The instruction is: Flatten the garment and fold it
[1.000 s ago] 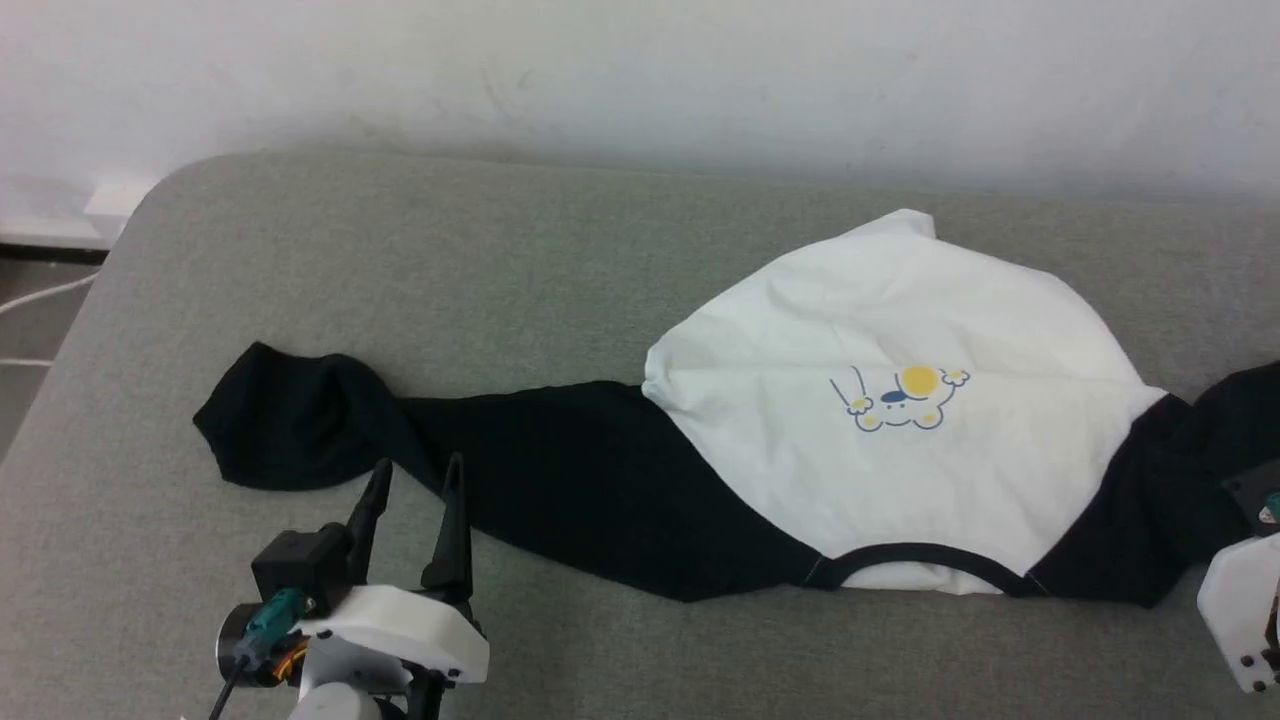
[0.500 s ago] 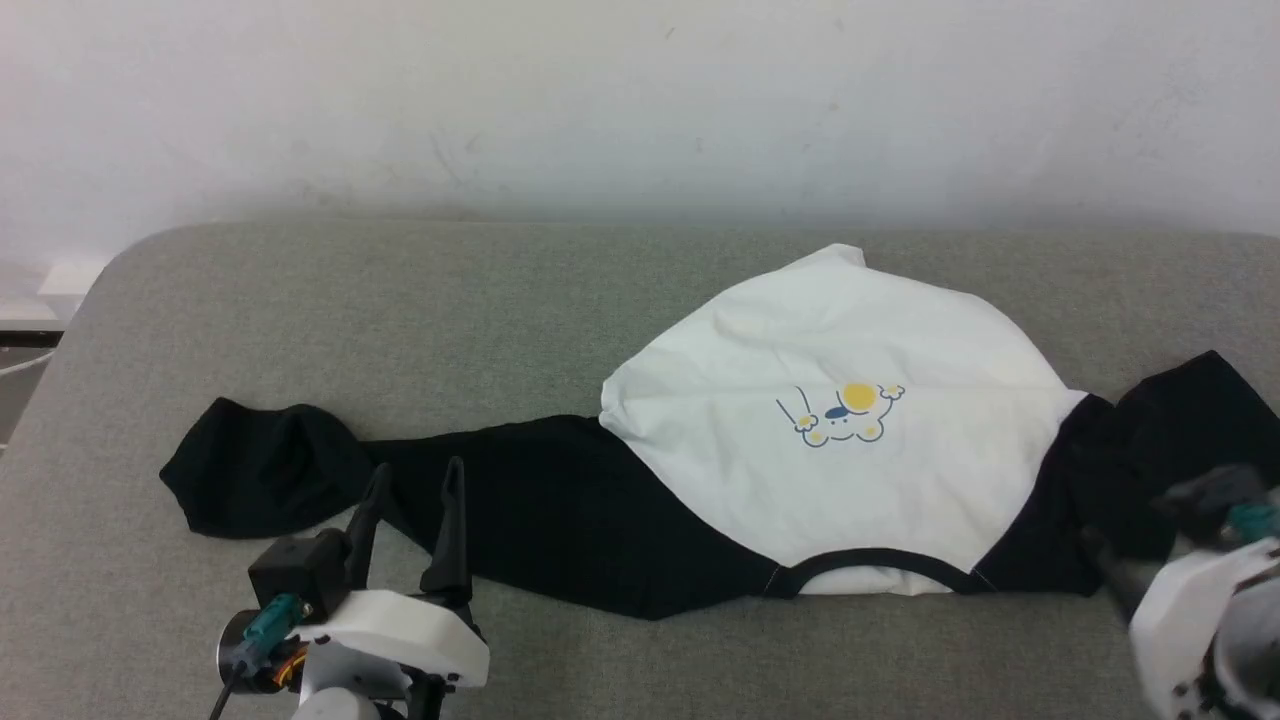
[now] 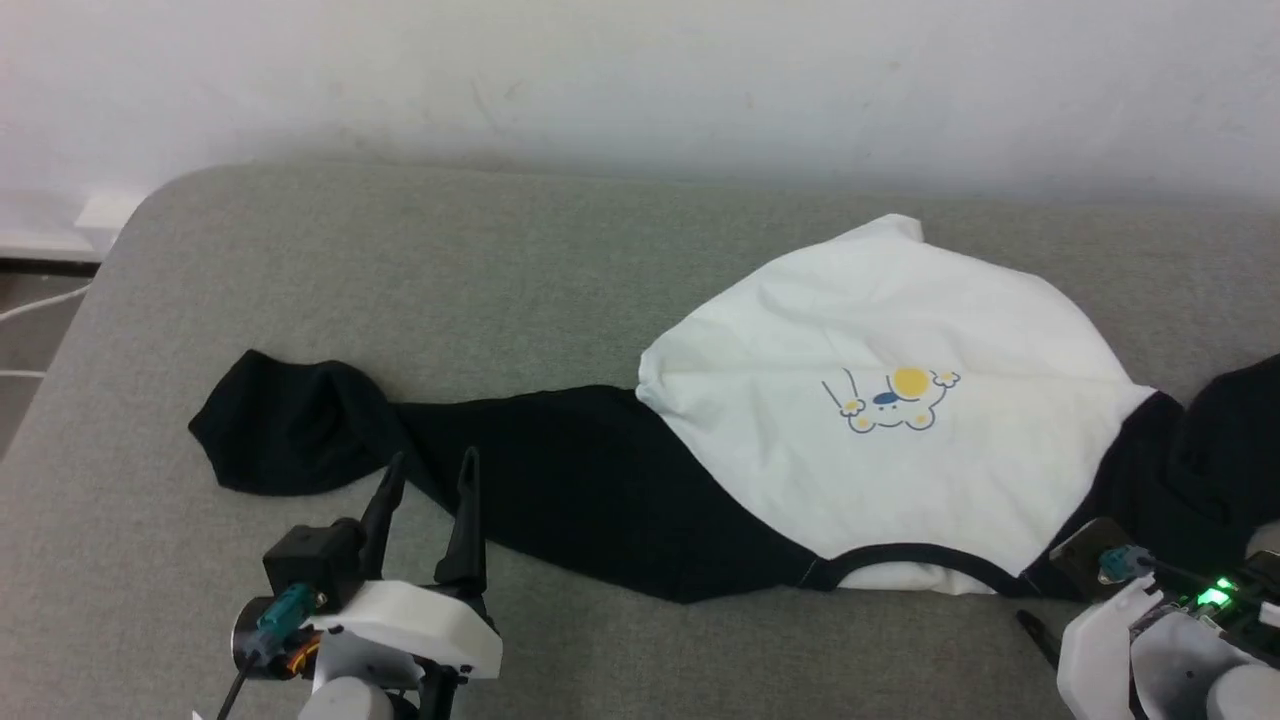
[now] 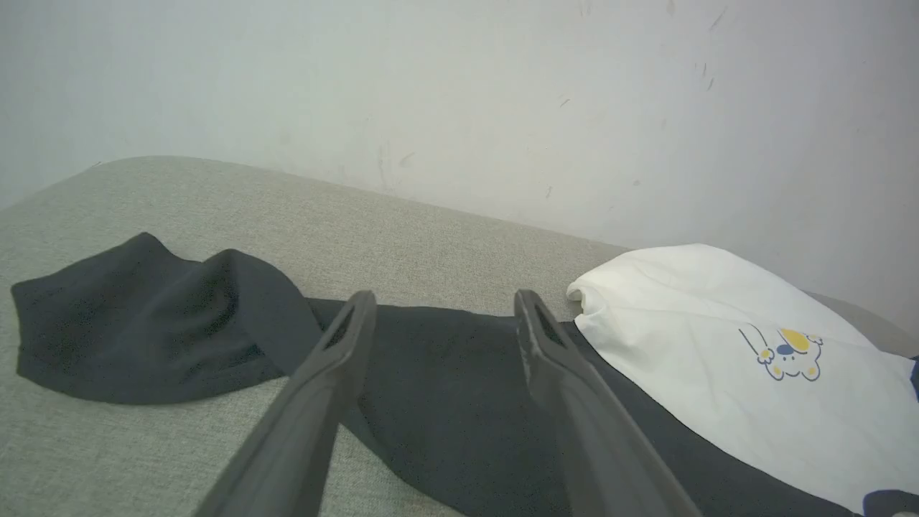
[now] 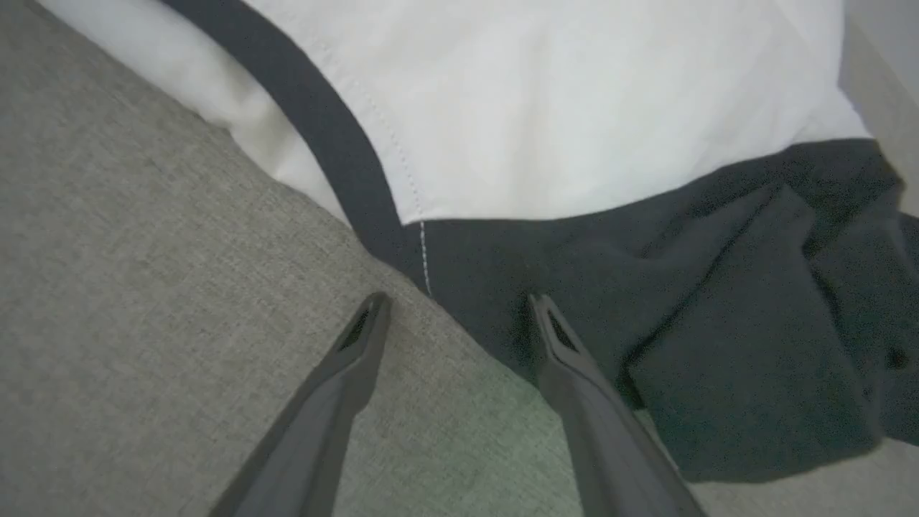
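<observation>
The garment (image 3: 880, 330) lies spread on a grey cushioned surface, cream-white body up, with its blue-line print (image 3: 890, 400) showing. One black sleeve (image 3: 560, 480) stretches left and ends in a bunched cuff (image 3: 285, 430). The other black sleeve (image 3: 1200, 460) is crumpled at the right. The black collar (image 3: 910, 553) faces the near edge. My left gripper (image 3: 430, 465) stands open just short of the left sleeve (image 4: 445, 373). My right gripper (image 5: 459, 301) is open, low over the seam where collar (image 5: 337, 143) and right sleeve (image 5: 646, 287) meet, with nothing between its fingers.
The grey cushioned surface (image 3: 500, 280) runs back to a white wall (image 3: 640, 70). Its rounded left corner (image 3: 150, 210) drops to a floor with a white cable (image 3: 45, 300). My right wrist housing (image 3: 1110, 640) sits at the lower right.
The head camera tipped and came back. My right arm has swung in from the right edge toward the collar end of the right sleeve. The left gripper has barely moved.
</observation>
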`<state>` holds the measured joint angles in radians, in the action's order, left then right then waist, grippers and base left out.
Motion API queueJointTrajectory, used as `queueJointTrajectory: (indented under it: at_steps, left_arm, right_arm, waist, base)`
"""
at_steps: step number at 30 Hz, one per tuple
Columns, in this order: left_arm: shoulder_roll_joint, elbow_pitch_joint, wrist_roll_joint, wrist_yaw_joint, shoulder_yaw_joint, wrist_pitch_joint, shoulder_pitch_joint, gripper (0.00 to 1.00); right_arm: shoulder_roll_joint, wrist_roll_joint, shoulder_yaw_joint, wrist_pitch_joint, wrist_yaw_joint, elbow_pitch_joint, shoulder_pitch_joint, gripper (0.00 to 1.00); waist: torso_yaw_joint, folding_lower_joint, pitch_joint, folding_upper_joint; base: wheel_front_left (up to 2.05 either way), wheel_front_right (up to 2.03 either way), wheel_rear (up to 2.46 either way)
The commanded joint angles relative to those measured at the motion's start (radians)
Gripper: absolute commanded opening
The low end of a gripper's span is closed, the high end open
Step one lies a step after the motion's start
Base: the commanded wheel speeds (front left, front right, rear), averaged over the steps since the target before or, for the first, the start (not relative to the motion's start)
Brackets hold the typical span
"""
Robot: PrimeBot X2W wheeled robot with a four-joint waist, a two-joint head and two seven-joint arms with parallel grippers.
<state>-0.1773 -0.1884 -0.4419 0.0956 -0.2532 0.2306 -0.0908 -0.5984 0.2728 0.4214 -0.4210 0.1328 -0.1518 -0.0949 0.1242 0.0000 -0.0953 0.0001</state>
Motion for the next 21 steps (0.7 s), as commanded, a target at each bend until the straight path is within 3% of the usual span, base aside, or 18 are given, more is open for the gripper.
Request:
queueJointTrajectory:
  at_steps: [1,6,8,14,21]
  left_arm:
    - [0.001,-0.003,-0.003,-0.007,0.000,0.006,-0.015,1.00]
    - [0.001,-0.013,-0.006,-0.008,0.000,0.009,-0.024,1.00]
    - [0.002,-0.021,-0.007,-0.007,0.000,0.010,-0.024,1.00]
    - [0.000,-0.044,-0.015,-0.004,0.007,0.015,-0.005,1.00]
    - [0.006,-0.066,-0.025,-0.007,0.007,0.020,0.024,1.00]
  right_arm:
    - [0.004,0.000,0.014,0.008,-0.002,-0.026,-0.021,1.00]
    - [0.019,0.005,0.075,0.045,-0.002,-0.132,-0.073,1.00]
    - [0.028,0.028,0.108,0.051,-0.002,-0.157,-0.081,0.00]
    - [0.025,0.222,0.197,0.009,-0.002,-0.081,-0.079,0.00]
    - [-0.078,0.504,0.238,-0.248,-0.002,0.205,-0.001,0.00]
  waist:
    - [0.019,0.0000,-0.018,-0.0001]
    - [0.026,0.0000,-0.024,-0.0001]
    - [0.022,0.0000,-0.015,-0.0001]
    - [-0.022,0.0000,0.040,-0.0001]
    - [-0.072,0.0000,0.107,-0.0001]
  base:
    - [0.00,0.00,0.00]
    - [0.00,0.00,0.00]
    - [0.00,0.00,0.00]
    - [0.00,0.00,0.00]
    - [0.00,0.00,0.00]
